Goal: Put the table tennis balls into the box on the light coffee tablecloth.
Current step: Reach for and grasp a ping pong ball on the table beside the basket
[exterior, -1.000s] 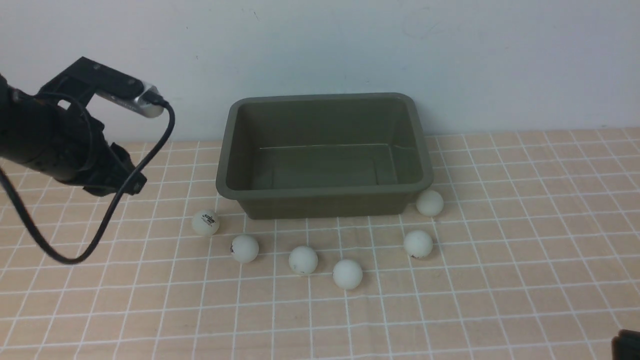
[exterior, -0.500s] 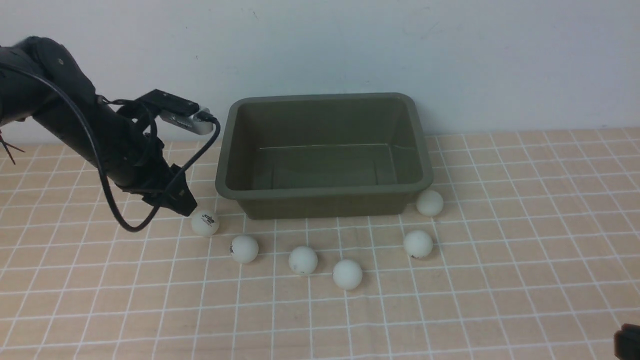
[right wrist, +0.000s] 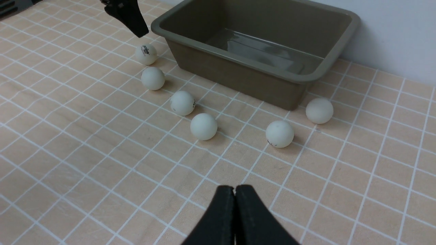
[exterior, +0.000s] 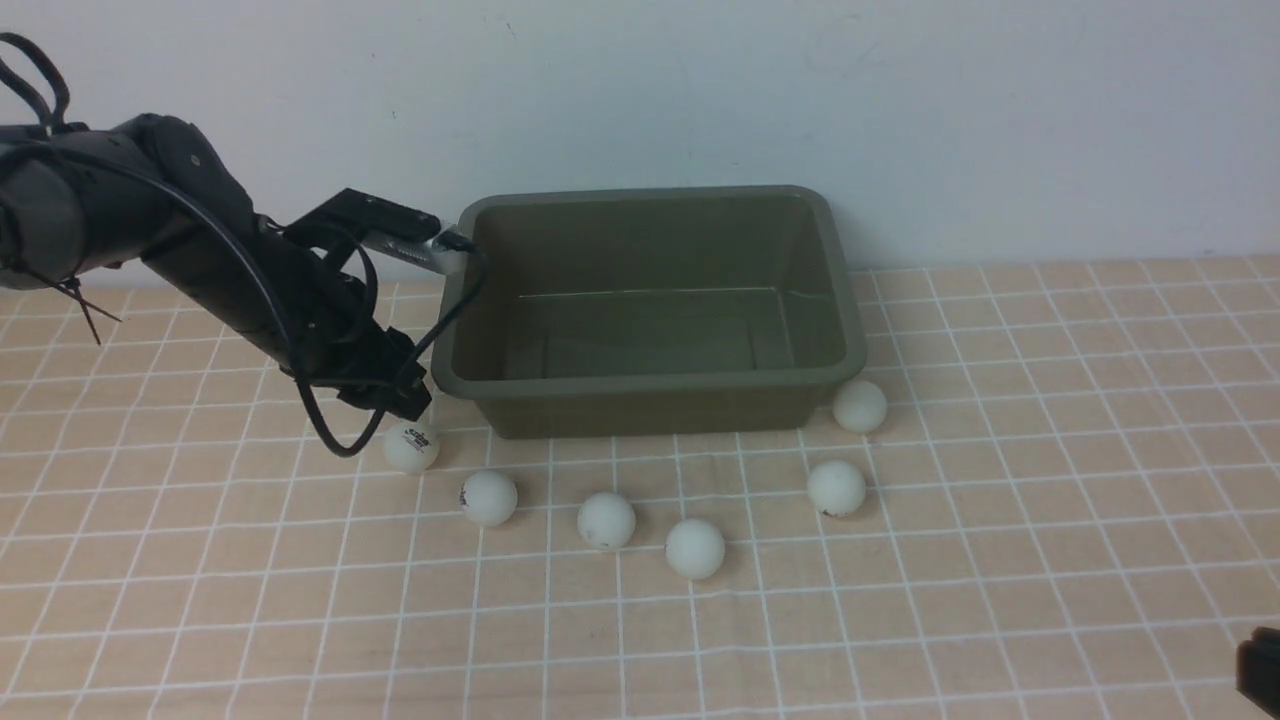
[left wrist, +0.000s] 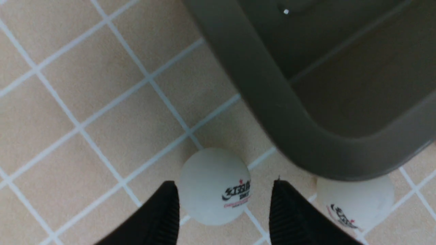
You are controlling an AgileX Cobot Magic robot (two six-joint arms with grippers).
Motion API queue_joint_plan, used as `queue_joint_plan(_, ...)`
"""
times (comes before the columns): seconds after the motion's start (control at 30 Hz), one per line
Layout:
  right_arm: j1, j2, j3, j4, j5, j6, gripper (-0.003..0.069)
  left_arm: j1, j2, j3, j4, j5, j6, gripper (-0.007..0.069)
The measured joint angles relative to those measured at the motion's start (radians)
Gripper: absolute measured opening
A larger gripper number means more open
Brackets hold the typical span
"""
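- Table tennis balls (exterior: pixel 606 520), six in all, lie on the light coffee tablecloth (exterior: pixel 1000 560) at the front view's centre, before the box (exterior: pixel 650 405).
- Left end effector (exterior: pixel 408 405) stands open, above the leftmost ball (exterior: pixel 411 446).
- Right end effector (right wrist: pixel 234 194) is closed, holding nothing.

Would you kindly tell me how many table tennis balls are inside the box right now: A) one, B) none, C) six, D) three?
B: the box has nothing inside it, and all six table tennis balls lie outside it on the tablecloth.
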Motion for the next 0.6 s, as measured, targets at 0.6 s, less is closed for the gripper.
queue_joint_plan(0.6, 0.000, 0.000, 0.000, 0.000, -0.005, 0.003, -0.0013, -0.032, 0.092, -0.008, 0.068, -0.056, -0.011, 0.0295)
